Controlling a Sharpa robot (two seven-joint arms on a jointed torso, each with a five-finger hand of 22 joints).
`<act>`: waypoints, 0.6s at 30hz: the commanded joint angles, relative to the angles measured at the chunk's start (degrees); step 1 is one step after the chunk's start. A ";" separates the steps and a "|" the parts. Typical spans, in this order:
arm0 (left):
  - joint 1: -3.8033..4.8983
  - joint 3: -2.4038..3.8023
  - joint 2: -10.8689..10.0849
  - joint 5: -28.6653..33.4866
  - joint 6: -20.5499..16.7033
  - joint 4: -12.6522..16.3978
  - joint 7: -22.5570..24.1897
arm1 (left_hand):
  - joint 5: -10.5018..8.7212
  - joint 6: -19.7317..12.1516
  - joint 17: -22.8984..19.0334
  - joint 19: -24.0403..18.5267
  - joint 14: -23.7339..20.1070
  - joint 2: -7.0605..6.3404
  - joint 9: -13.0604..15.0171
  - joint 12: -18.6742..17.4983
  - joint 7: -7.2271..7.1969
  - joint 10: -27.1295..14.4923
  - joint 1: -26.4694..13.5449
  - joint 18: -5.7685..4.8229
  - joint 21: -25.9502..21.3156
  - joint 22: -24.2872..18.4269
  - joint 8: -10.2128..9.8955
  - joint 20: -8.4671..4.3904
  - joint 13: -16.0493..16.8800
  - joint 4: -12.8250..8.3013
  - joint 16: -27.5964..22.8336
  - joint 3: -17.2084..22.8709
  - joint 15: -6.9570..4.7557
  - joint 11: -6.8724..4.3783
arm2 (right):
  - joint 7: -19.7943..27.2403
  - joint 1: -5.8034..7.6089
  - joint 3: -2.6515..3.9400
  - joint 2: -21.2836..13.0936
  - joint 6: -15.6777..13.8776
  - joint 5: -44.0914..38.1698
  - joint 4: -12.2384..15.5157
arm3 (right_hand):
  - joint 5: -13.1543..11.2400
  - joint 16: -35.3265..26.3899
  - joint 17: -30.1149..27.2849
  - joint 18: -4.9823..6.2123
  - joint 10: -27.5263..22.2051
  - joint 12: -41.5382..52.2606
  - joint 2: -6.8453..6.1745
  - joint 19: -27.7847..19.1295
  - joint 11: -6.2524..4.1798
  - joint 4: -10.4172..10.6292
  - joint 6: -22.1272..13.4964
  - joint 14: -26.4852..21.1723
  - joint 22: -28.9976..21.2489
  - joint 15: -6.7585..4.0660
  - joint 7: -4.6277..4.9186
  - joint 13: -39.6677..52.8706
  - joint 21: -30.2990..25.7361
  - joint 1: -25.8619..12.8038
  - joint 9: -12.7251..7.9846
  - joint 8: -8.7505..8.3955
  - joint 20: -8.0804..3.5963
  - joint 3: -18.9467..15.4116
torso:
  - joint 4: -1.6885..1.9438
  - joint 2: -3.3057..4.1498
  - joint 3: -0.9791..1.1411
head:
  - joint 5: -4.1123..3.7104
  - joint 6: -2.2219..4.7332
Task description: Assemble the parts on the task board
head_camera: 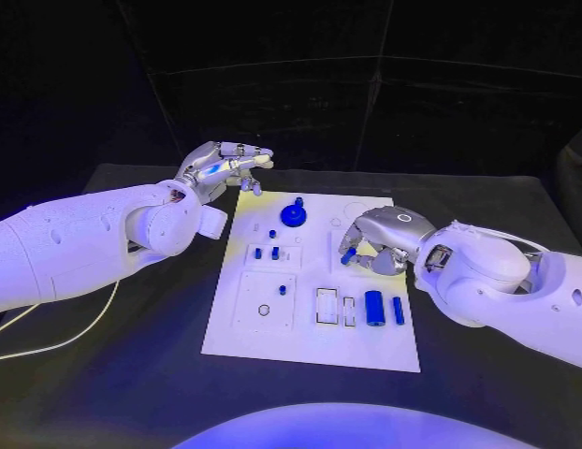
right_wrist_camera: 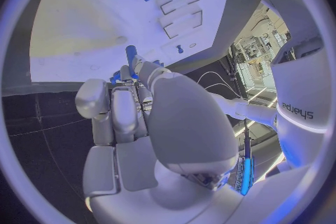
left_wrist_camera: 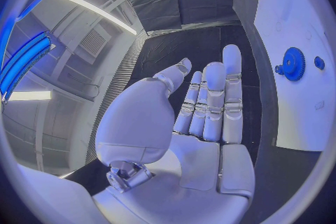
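I hold the right hand (head_camera: 376, 241) over the task board (head_camera: 312, 339), its fingers closed on a small blue peg (right_wrist_camera: 131, 55) above the board's right half. My left hand (head_camera: 226, 166) hovers just off the board's far left corner, fingers extended and apart, holding nothing. A blue gear (head_camera: 293, 214) sits on the board's far end; a blue cylinder (head_camera: 373, 308) lies near its right edge.

Parts (head_camera: 373, 308) on task board (head_camera: 372, 354)
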 commanded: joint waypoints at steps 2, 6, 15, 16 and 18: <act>0.08 0.05 -0.10 0.19 0.53 0.06 0.15 | 0.02 -0.35 -0.09 -0.19 -0.41 0.09 -0.08 0.26 -0.08 -0.29 0.12 0.76 -0.39 -0.09 0.25 0.33 0.05 0.06 -0.27 -0.31 0.04 -0.09 | 2.82 0.15 0.61 -0.88 -4.97 3.58 2.65 | 0.15 0.36 0.05 -1.01 2.07 -0.51 0.08 -0.07 -1.62 -0.37 -0.36 1.69 0.12 0.21 0.15 -0.04 0.25 -1.09 -0.15 -0.36 0.51 0.96 | -0.02 0.03 -0.02 | 0.42 -0.03; 0.07 0.05 -0.10 0.19 0.54 0.10 0.18 | 0.02 -0.35 -0.09 -0.19 -0.41 0.09 -0.08 0.26 -0.08 -0.29 0.12 0.76 -0.39 -0.09 0.25 0.33 0.05 0.06 -0.27 -0.31 0.04 -0.09 | 4.38 0.15 0.92 -0.11 -5.92 5.31 4.40 | 0.17 0.46 0.05 -0.99 1.88 -1.06 -0.14 -0.24 -1.46 -0.87 -0.64 1.66 0.19 0.36 0.33 -0.04 0.37 -1.76 -0.25 -0.70 0.65 1.96 | 0.03 0.07 0.00 | 0.67 -0.09; 0.08 0.05 0.22 0.19 0.61 0.20 0.25 | 0.02 -0.35 -0.09 -0.19 -0.41 0.09 -0.08 0.26 -0.08 -0.29 0.12 0.76 -0.39 -0.09 0.25 0.33 0.05 0.06 -0.27 -0.31 0.04 -0.09 | 7.55 0.01 0.86 9.49 -3.68 6.62 0.11 | 0.19 0.43 -0.13 -0.93 1.65 -1.56 -0.09 -0.53 -1.27 -1.23 -0.89 1.59 0.06 0.51 0.50 -0.03 0.36 -2.44 -0.32 -1.00 0.80 2.84 | 0.21 0.12 -0.07 | 1.53 -0.35; 0.08 0.05 0.27 0.19 0.62 0.18 0.24 | 0.02 -0.35 -0.09 -0.19 -0.41 0.09 -0.08 0.26 -0.08 -0.29 0.12 0.76 -0.39 -0.09 0.25 0.33 0.05 0.06 -0.27 -0.31 0.04 -0.09 | 7.94 -0.16 0.80 10.60 -3.28 6.65 -0.55 | 0.19 0.43 -0.14 -0.92 1.60 -1.63 -0.10 -0.56 -1.25 -1.29 -0.94 1.58 0.06 0.53 0.52 -0.03 0.36 -2.52 -0.33 -1.04 0.82 2.94 | 0.26 0.14 -0.08 | 1.58 -0.36; 0.09 0.05 0.38 0.19 0.62 0.15 0.21 | 0.02 -0.35 -0.09 -0.19 -0.41 0.09 -0.08 0.26 -0.08 -0.29 0.12 0.76 -0.39 -0.09 0.25 0.33 0.05 0.06 -0.27 -0.31 0.04 -0.09 | 8.62 -0.67 0.68 12.56 -2.46 6.70 -1.76 | 0.22 0.46 -0.12 -0.93 1.55 -1.71 -0.10 -0.57 -1.22 -1.37 -1.00 1.59 0.09 0.55 0.55 -0.04 0.39 -2.59 -0.35 -1.09 0.84 3.06 | 0.19 0.17 -0.11 | 1.89 -0.48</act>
